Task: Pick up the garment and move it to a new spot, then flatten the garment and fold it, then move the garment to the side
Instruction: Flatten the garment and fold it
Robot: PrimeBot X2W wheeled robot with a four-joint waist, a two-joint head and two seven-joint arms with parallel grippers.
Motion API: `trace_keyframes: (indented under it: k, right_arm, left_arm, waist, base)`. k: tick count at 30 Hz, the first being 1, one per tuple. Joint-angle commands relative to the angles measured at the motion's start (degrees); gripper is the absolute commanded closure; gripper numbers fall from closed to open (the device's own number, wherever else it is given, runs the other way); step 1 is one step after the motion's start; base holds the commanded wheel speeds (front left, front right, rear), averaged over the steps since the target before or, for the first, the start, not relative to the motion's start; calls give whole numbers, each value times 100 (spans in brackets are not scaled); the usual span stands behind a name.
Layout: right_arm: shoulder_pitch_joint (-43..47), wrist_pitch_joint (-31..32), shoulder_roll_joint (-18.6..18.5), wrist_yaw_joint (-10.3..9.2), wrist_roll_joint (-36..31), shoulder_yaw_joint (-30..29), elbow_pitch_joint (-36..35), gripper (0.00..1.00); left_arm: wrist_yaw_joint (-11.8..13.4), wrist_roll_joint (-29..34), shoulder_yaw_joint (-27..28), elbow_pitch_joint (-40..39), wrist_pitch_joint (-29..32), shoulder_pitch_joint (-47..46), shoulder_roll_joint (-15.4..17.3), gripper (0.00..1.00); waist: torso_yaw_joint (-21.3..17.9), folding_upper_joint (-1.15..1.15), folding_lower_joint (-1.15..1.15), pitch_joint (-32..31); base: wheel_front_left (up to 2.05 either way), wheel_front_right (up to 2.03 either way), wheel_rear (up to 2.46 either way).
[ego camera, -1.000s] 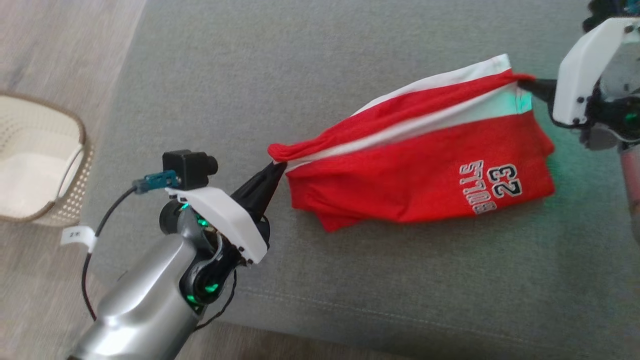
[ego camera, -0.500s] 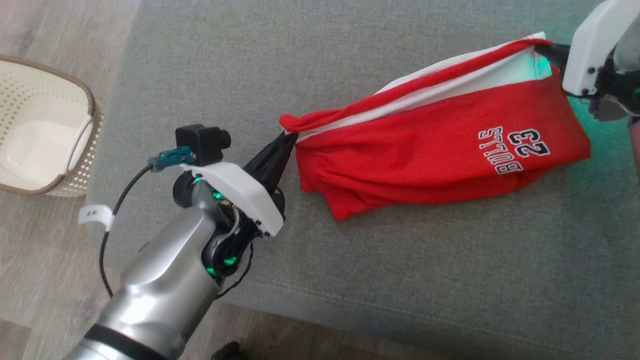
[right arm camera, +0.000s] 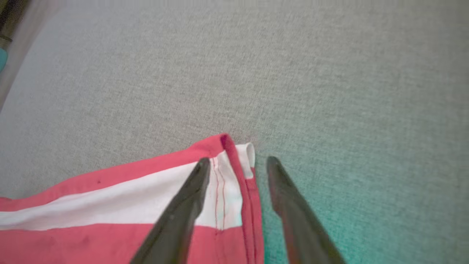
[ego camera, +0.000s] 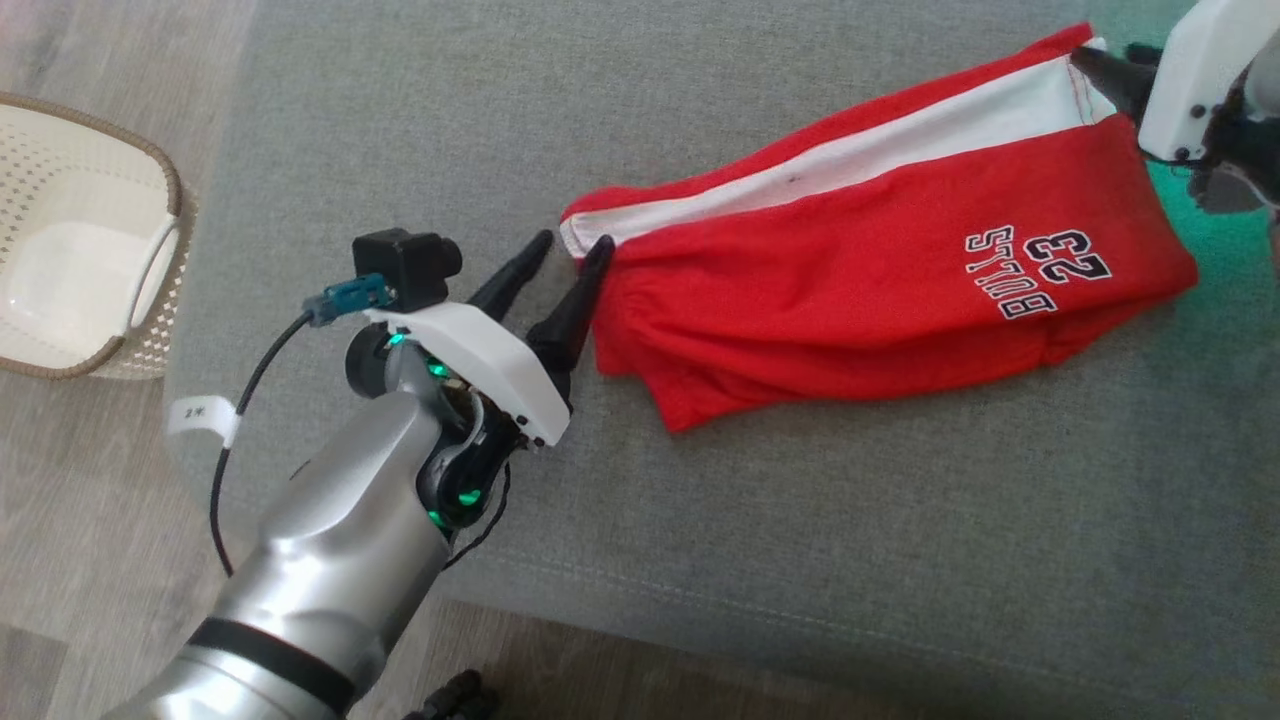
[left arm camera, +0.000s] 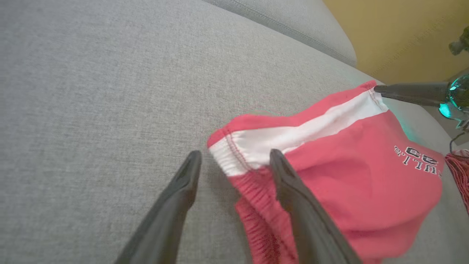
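Note:
The garment (ego camera: 880, 300) is a pair of red shorts with a white side stripe and a "BULLS 23" print, lying on the grey sofa cushion (ego camera: 800, 560). My left gripper (ego camera: 573, 241) stands open at its left corner. In the left wrist view the white-striped waistband corner of the garment (left arm camera: 348, 165) lies loose between the fingers of my left gripper (left arm camera: 235, 153). My right gripper (ego camera: 1102, 52) is open at the far right corner. In the right wrist view the hem corner of the garment (right arm camera: 110, 205) sits between the spread fingers of my right gripper (right arm camera: 239, 160), ungripped.
A cream woven basket (ego camera: 90, 250) stands on the wooden floor (ego camera: 60, 560) left of the sofa. The cushion's front edge runs along the bottom of the head view. A yellow upholstered part of the sofa rises behind the grey cushion.
Both grippers have opened and let go of the garment's corners. The stretched, bunched top edge has dropped and now lies flat on the cushion. The head camera has shifted.

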Motion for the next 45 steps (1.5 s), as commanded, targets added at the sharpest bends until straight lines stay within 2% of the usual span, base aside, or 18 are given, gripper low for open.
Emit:
trace_keyframes:
  k: [1, 6, 12, 17, 21, 24, 28, 30, 31, 33, 35, 37, 40, 45]
  right_arm:
    - [-280, -239, 40, -2, -41, -7, -122, 0]
    - [-257, -835, 23, -2, -155, -2, -78, 0]
    - [181, -2034, 97, -2, -93, 106, -481, 0]
    - [856, -3037, 245, -2, 18, 58, -1027, 0]
    - [1473, -3790, 363, -2, -291, 124, -1542, 0]
    - [1948, -4243, 424, -2, -740, 57, -1865, 0]
    - [2627, -4757, 625, -2, -1497, -371, -2282, 0]
    - [3036, -4936, 839, -2, -1884, -668, -2513, 0]
    - [3466, -5047, 1125, -2, -2195, -923, -2743, 0]
    - [3876, -5108, 1455, -2, -2205, -1149, -2929, 0]
    - [4236, -5153, 1587, -2, -2287, -1225, -3089, 0]
    - [4545, -5194, 1657, -2, -2454, -1293, -3220, 0]
    - [4922, -5235, 1737, -2, -2619, -1405, -3392, 0]
    - [5386, -5264, 1789, -2, -2712, -1543, -3542, 0]
  left_arm:
    - [57, 65, 176, -1, -133, -250, 98, 0]
    - [183, 92, 337, 95, -356, -266, 122, 0]
    - [651, 274, 1137, -297, -585, -97, 265, 0]
    - [1051, 1099, 2296, -1402, -592, 564, 260, 0]
    - [1261, 1960, 2769, -2023, -593, 1160, 159, 0]
    - [1272, 2312, 3026, -2258, -593, 1582, 3, 0]
    - [1166, 2615, 3257, -2424, -593, 2086, -204, 0]
    - [1117, 2808, 3344, -2478, -593, 2281, -282, 0]
    - [1091, 3007, 3431, -2534, -593, 2475, -353, 0]
    - [1072, 3124, 3538, -2597, -593, 2685, -424, 0]
    - [1038, 3143, 3643, -2646, -593, 2914, -481, 0]
    - [926, 3080, 3733, -2686, -594, 3150, -514, 0]
    - [853, 3304, 3852, -2753, -594, 3467, -530, 0]
    - [897, 3469, 3850, -2866, -594, 3814, -536, 0]
  waist:
    - [-34, 0, 0, -22]
    - [-131, 0, 0, -147]
    - [-367, 0, 0, -539]
    - [-668, 0, 0, -904]
    - [-892, 0, 0, -1149]
    - [-1046, 0, 0, -1333]
    - [-1181, 0, 0, -1541]
    - [-1228, 0, 0, -1625]
    - [-1285, 0, 0, -1713]
    - [-1350, 0, 0, -1815]
    - [-1402, 0, 0, -1918]
    - [-1454, 0, 0, -2012]
    - [-1484, 0, 0, -2095]
    - [-1478, 0, 0, -2178]
  base:
    - [0, 0, 0]
    - [0, 0, 0]
    - [0, 0, 0]
    - [0, 0, 0]
    - [0, 0, 0]
    - [0, 0, 0]
    - [0, 0, 0]
    - [0, 0, 0]
    - [0, 0, 0]
    - [0, 0, 0]
    - [0, 0, 0]
    - [0, 0, 0]
    - [0, 0, 0]
    - [0, 0, 0]
